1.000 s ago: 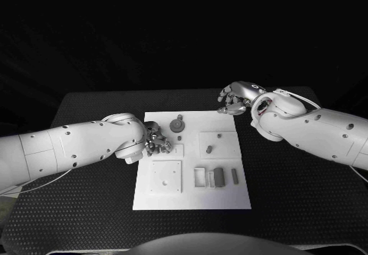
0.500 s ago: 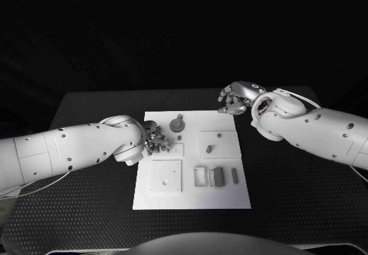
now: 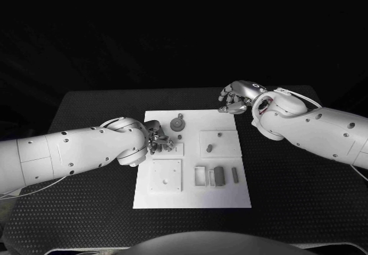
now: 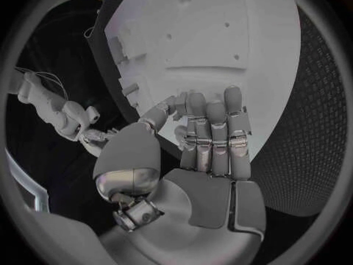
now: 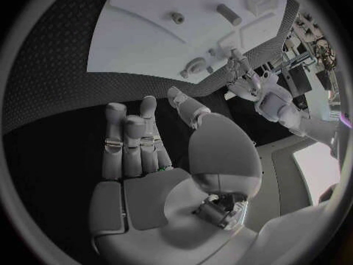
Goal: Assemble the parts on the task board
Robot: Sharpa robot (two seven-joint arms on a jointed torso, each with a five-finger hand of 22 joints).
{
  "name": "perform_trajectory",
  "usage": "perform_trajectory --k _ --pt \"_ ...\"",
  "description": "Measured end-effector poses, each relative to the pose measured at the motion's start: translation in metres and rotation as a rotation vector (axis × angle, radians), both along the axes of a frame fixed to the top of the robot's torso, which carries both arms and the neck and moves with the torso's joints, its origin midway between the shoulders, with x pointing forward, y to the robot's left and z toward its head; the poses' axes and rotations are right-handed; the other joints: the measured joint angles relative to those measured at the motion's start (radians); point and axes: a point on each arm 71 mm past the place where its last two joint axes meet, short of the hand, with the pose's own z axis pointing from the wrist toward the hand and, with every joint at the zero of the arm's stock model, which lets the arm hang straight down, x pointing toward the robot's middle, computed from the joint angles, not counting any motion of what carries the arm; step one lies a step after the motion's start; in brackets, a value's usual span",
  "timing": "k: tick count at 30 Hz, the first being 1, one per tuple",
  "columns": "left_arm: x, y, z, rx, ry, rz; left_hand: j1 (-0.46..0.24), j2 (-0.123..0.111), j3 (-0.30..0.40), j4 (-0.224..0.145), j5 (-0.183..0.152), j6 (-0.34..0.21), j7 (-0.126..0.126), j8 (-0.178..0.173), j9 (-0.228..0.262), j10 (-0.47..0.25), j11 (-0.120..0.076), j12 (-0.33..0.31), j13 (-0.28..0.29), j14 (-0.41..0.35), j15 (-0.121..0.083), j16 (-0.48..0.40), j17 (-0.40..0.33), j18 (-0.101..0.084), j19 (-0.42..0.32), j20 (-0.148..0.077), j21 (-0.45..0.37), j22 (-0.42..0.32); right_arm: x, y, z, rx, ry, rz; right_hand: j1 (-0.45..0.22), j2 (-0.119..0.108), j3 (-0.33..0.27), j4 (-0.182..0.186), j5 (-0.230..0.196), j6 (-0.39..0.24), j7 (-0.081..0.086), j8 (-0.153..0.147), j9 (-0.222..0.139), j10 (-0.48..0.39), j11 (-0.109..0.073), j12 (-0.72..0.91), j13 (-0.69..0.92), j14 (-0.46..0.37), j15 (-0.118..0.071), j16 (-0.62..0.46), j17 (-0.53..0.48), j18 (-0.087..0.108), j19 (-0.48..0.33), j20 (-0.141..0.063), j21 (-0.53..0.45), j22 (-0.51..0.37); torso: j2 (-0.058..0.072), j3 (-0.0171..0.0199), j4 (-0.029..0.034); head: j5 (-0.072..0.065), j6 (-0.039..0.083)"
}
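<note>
head view | left robot hand [image 3: 157, 141] over the task board's [image 3: 192, 196] left edge, fingers curled, holding a small grey part between thumb and index finger | right robot hand [image 3: 236, 98] loosely curled, empty, parked off the far corner

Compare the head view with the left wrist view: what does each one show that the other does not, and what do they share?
Head view alone: the whole task board on the black table, with the round grey part near its far edge and the upright grey parts in the slotted block. Left wrist view alone: the inside of the left hand, fingers side by side and a small grey part pinched between thumb and index fingertip. Both: the left hand over the board's left edge, and the right hand off the far right corner.
</note>
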Motion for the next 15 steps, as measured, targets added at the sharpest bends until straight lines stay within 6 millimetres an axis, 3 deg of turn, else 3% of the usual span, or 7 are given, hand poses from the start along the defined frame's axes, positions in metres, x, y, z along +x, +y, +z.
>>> perform_trajectory --k 15 --pt "-0.0084 0.0053 -0.0005 0.001 -0.086 0.026 -0.001 0.001 0.006 -0.008 -0.012 0.003 -0.001 -0.001 -0.004 0.006 0.001 0.0 -0.004 0.006 -0.005 0.0 -0.005 0.0 0.006 -0.005 0.0 0.002 0.0002 -0.0021 -0.0003 -0.003 0.003 -0.003 0.0 0.0 0.003 0.003 0.0 -0.003 0.003 0.0 0.0 0.0 0.0 0.0 0.0 0.0 0.0 0.0 0.001 0.0 0.0 0.0 0.0 0.001 0.0 0.0001 -0.0009 0.001 -0.004"
